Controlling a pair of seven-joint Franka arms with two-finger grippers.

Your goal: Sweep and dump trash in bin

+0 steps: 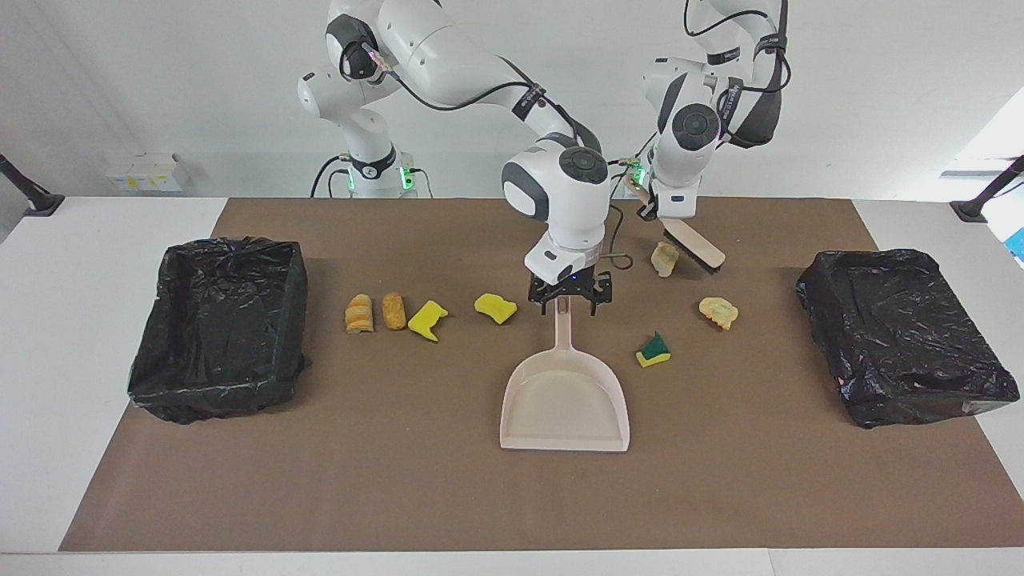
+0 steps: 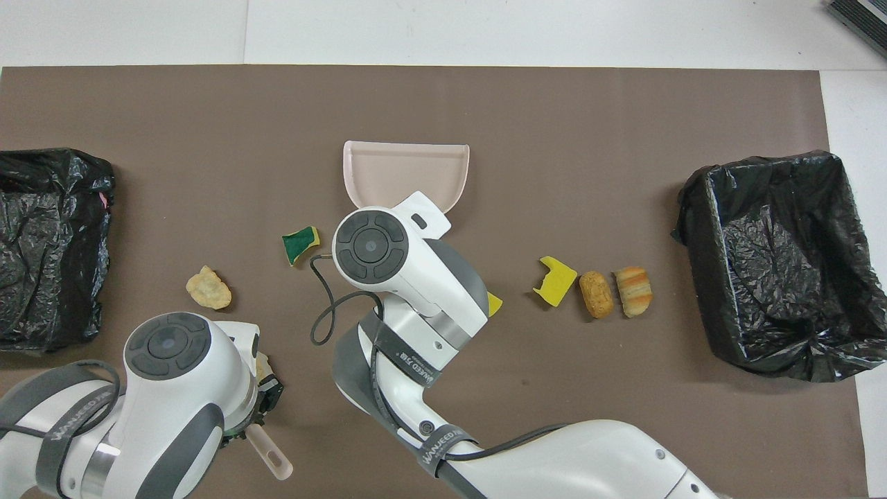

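Two black-lined bins sit at either end of the desk [image 1: 448, 496], one at the right arm's end [image 1: 218, 326] and one at the left arm's end [image 1: 904, 336]. Between them lies the beige dustpan [image 1: 565, 398], handle pointing toward the robots. The right end effector [image 1: 569, 299] hangs right over that handle with fingers spread either side of it, not yet pinching. The left end effector [image 1: 668, 216] is pressed tight on the brush [image 1: 694, 248], held up in the air (bristles down) just beside one tan chunk.

The trash [image 1: 494, 307] is all loose on the desk: seven little scraps strung in a row nearer the robots than the pan's mouth. They look feather-light and squishy, so I'd guess they'll roll or bounce if whacked. Gentle strokes low against the desk, and hold the pan by its stiff handle.
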